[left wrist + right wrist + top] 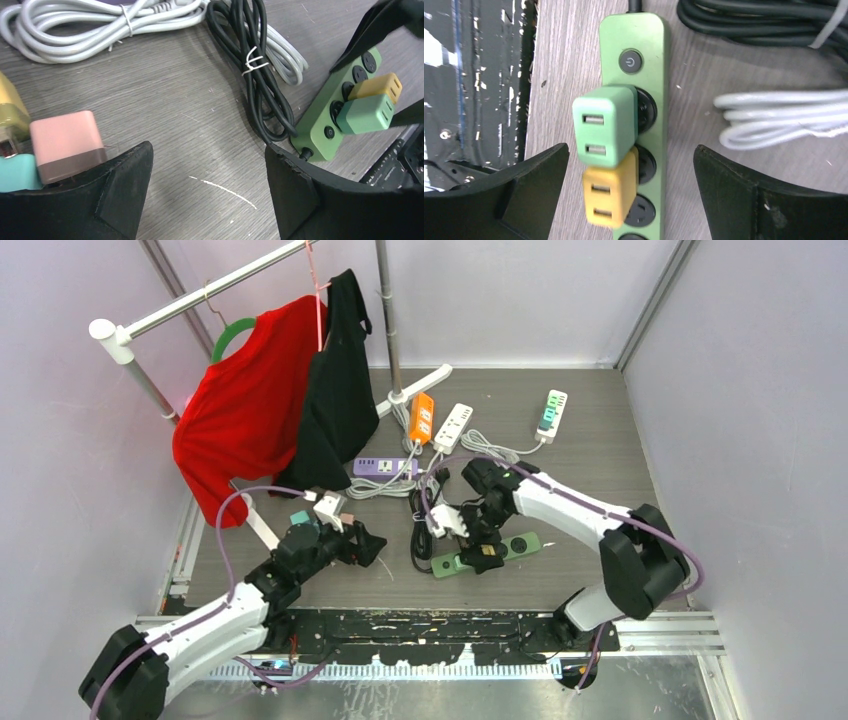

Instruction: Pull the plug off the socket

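A green power strip (651, 65) lies on the table near the front edge. A light green plug (604, 130) and a yellow plug (608, 195) sit side by side in its sockets. My right gripper (631, 192) is open just above the strip, its fingers (524, 190) on either side of the yellow plug and not touching it. The strip (510, 545) shows partly under that gripper (480, 545) in the top view. My left gripper (207, 170) is open and empty over bare table, left of the strip (325, 125) and its plugs (364, 114).
A black cable coil (260, 75) and grey cables (75, 30) lie behind the strip. Pink (65, 142), teal and yellow adapters sit by my left gripper. Orange (422, 417), white (452, 427), white-green (551, 410) and purple (385, 467) strips lie further back. A clothes rack with a red shirt (250, 400) stands at the back left.
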`<state>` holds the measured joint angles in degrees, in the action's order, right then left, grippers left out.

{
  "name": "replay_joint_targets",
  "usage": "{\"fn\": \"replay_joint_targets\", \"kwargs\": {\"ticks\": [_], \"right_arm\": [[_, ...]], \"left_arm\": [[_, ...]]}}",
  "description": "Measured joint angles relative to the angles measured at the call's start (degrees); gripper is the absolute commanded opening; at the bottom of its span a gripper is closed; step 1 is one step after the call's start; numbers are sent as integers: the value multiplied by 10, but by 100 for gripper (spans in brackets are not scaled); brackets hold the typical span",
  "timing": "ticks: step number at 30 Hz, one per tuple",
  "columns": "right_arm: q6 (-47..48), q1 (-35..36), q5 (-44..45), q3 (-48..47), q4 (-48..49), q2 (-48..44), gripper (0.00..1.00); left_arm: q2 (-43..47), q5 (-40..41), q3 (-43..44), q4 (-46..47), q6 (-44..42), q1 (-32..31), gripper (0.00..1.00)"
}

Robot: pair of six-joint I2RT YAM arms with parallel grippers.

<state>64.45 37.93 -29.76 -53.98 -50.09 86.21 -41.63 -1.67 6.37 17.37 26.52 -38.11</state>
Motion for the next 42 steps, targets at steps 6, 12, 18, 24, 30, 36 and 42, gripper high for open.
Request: {"fn": "replay_joint_targets", "kwargs": {"ticks": [6,12,18,24,30,36,42], "right_arm": [[29,-69,-63,-28,-65,-72,100],[59,-124,-132,-28,-103,-133,100],[112,-141,-158,-6,-117,-140,100],[149,-147,-157,40,-112,-140,100],[161,-149,-157,48,-95,-140,97],[168,-149,-157,63,-81,-139,94],[171,-149,-157,63,-74,-138,88]], "left_arm": [[-27,-19,2,15,-14,-46,81],[-56,35,31,22,-78,-212,81],[-150,104,50,104,-219,-374,94],[-313,124,70,207,-348,-409,95],[-466,142,104,338,-420,-409,89],[-530,151,112,426,-445,-404,78],[-545,105,143,428,-443,-366,64]]}}
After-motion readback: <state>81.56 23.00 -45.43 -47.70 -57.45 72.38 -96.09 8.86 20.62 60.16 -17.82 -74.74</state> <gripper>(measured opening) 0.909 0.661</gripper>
